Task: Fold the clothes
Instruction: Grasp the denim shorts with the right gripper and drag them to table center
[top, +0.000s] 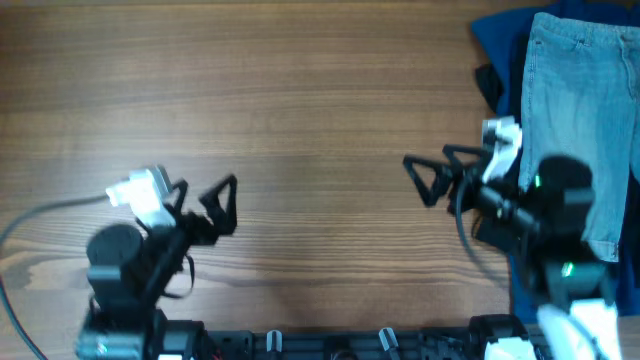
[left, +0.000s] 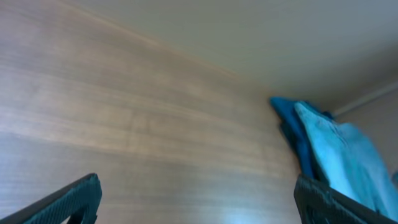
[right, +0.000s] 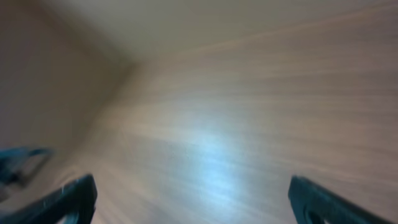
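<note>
The light blue denim shorts (top: 577, 110) lie folded at the far right of the table, on top of a dark blue cloth. They also show in the left wrist view (left: 348, 162) at the right edge. My left gripper (top: 222, 205) is open and empty over bare wood at the front left; its fingers frame bare table in the left wrist view (left: 199, 202). My right gripper (top: 428, 178) is open and empty, just left of the shorts, pointing left over bare wood (right: 193, 199).
A dark blue cloth (top: 500, 45) lies under the shorts at the back right, with a bit of black fabric (top: 488, 85) at its left edge. The wooden table (top: 300, 100) spans the view. A grey cable (top: 40, 215) trails at the front left.
</note>
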